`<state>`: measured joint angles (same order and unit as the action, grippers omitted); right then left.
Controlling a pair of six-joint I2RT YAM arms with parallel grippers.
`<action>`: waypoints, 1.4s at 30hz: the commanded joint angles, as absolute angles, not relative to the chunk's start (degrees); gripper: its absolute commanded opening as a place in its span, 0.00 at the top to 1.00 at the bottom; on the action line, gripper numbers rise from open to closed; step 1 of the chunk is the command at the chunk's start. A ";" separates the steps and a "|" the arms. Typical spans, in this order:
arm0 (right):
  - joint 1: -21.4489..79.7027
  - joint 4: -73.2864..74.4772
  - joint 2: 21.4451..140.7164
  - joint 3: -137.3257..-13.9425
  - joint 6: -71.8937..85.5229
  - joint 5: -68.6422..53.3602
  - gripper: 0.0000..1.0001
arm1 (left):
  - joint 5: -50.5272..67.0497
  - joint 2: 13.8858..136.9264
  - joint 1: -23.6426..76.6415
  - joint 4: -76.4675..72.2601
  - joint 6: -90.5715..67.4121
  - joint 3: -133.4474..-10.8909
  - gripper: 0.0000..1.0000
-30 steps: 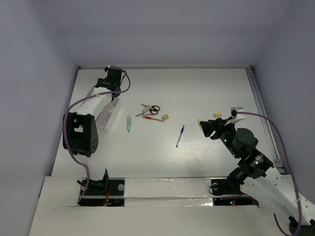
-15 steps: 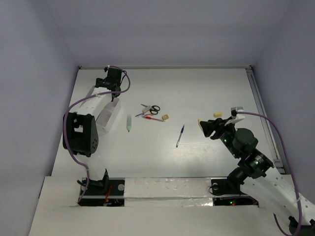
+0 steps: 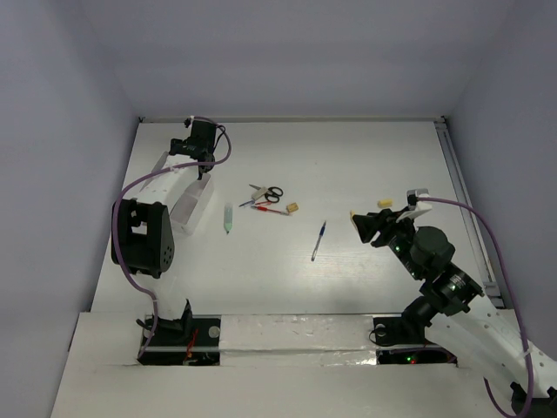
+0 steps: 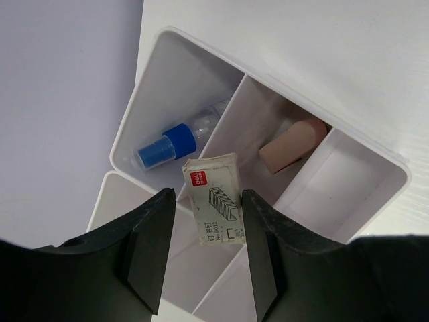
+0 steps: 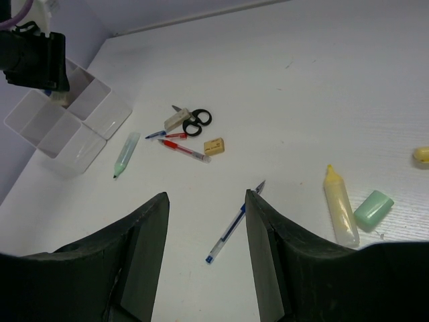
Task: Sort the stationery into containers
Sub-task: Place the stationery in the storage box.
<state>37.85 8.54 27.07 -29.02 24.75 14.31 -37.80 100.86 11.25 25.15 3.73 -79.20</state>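
My left gripper [image 3: 199,164] hangs over the white organiser [image 3: 193,205] at the far left. In the left wrist view the gripper [image 4: 206,208] is open. A small white staple box [image 4: 216,198] is between the fingers in the air above a divider wall [image 4: 221,144], against the right finger, with a gap to the left one. One compartment holds a blue-capped tube [image 4: 167,144], another a tan eraser [image 4: 292,144]. My right gripper [image 3: 359,222] is open and empty above the table. The blue pen [image 5: 234,225] lies below it. Scissors [image 5: 196,122], red pen [image 5: 182,151], tan eraser [image 5: 214,146] and green marker [image 5: 125,154] lie mid-table.
A yellow highlighter [image 5: 338,204] and a green eraser [image 5: 373,208] lie to the right of the blue pen. A small yellow item [image 5: 421,155] sits at the right edge of the right wrist view. The enclosure walls stand close behind and left of the organiser.
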 commanded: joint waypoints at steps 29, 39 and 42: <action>37.79 2.90 44.19 -31.55 20.13 0.89 0.46 | -15.48 80.00 20.38 15.65 -6.76 -77.37 0.41; 37.79 4.13 70.44 -47.01 18.54 -3.34 0.55 | -1.50 57.41 25.49 6.60 -15.81 -56.79 0.09; 38.32 5.80 77.87 -53.77 17.93 -3.17 0.62 | 1.65 52.30 25.49 4.93 -16.35 -52.48 0.06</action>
